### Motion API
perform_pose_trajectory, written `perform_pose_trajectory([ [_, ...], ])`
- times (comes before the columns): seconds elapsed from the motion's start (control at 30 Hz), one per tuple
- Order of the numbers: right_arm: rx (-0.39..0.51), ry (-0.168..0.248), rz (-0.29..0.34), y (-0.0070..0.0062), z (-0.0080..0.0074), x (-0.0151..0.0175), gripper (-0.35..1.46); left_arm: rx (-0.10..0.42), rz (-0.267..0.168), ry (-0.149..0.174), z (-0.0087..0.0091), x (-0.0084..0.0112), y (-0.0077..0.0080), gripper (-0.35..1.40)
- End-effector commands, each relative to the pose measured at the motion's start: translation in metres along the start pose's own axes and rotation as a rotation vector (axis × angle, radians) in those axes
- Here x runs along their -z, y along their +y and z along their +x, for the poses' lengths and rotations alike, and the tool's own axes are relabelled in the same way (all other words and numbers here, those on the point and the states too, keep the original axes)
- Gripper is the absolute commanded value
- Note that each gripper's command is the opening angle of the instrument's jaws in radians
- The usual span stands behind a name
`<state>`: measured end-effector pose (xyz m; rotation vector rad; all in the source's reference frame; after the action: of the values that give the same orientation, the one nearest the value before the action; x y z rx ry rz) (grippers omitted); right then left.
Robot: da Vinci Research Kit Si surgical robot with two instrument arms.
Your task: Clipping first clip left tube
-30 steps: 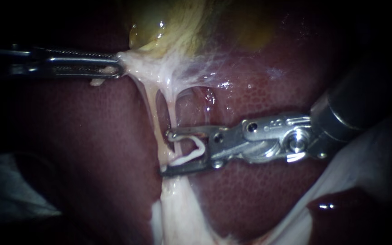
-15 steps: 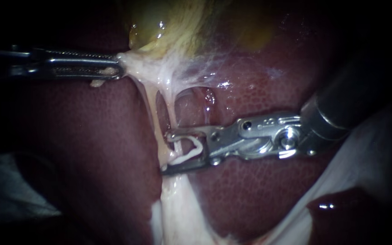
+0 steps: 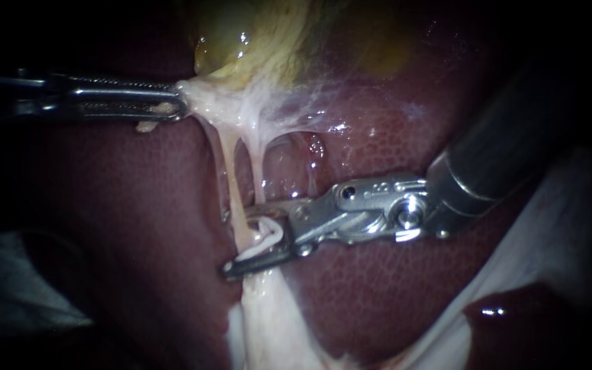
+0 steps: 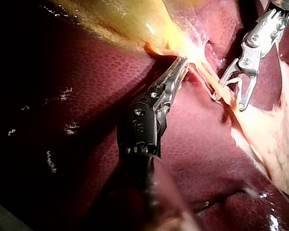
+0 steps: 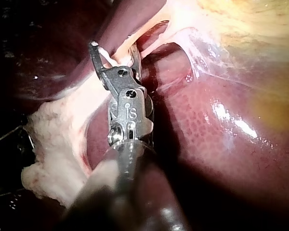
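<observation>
My left instrument (image 3: pixel 173 104) comes in from the left, its jaws shut on the pale tissue below the yellow-green gallbladder (image 3: pixel 255 34), and holds it taut. Two thin pale tubes run down from there: the left tube (image 3: pixel 229 181) and the right tube (image 3: pixel 258 164). My right instrument (image 3: pixel 244 240) has its jaws open, with a white clip (image 3: pixel 268 240) seated between them. The left tube passes between the jaws. The left wrist view shows the same: my left instrument (image 4: pixel 181 66) grips tissue, and the other instrument (image 4: pixel 231 96) straddles the tube (image 4: pixel 214 82).
Dark red liver (image 3: pixel 138 205) lies all around and behind the tubes. A broad pale band of tissue (image 3: pixel 268 322) widens below the jaws. Whitish tissue (image 3: pixel 536 240) lies under my right instrument's shaft. In the right wrist view my right instrument (image 5: pixel 113 50) points up at the tubes.
My right instrument has advanced to the left, so its open jaws with the clip now reach past the left tube. My left instrument has stayed put.
</observation>
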<state>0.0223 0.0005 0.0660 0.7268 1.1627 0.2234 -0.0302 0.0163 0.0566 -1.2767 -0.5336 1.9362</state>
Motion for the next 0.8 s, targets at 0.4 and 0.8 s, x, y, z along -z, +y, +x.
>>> perform_pose_trajectory([
  [0.4, -0.001, 0.025, 0.08, -0.0022, 0.0011, -0.0008, 0.4, 0.0, -0.001, 0.0, -0.0001, 0.0001, -0.0001, -0.35],
  [0.8, -0.043, 0.027, 0.062, -0.0022, 0.0012, -0.0008, -0.11, -0.001, 0.0, 0.0, -0.0001, 0.0, -0.0001, -0.35],
])
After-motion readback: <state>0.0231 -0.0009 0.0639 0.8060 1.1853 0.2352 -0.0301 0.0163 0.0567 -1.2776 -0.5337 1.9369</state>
